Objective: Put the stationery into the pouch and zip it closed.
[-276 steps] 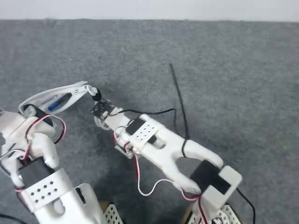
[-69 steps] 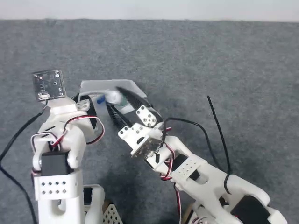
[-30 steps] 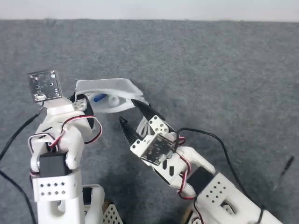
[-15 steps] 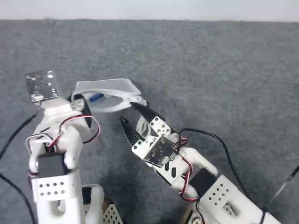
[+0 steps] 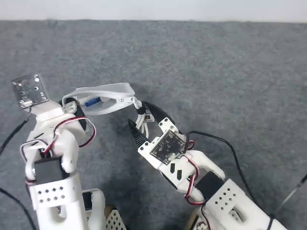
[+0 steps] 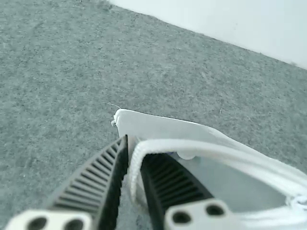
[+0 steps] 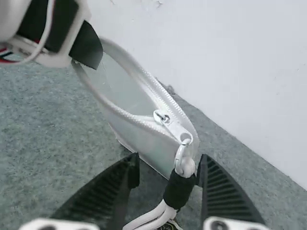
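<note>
A translucent white pouch hangs just above the grey mat, its zipper mostly open. A blue item shows inside it. My left gripper is shut on the pouch's rim at the left end; the left wrist view shows its fingers pinching the zipper edge of the pouch. At the other end, my right gripper stands open. The zipper pull, with its white bead and black sleeve, hangs between the right gripper's spread fingers, below the slider.
The grey mat stretches open to the right and behind the pouch, up to a white wall. A black cable trails from the right arm across the mat at the lower right.
The left arm has swung right, carrying the pouch's end with it. The right gripper has opened and closed in on the pull end, which now hangs between its fingers.
</note>
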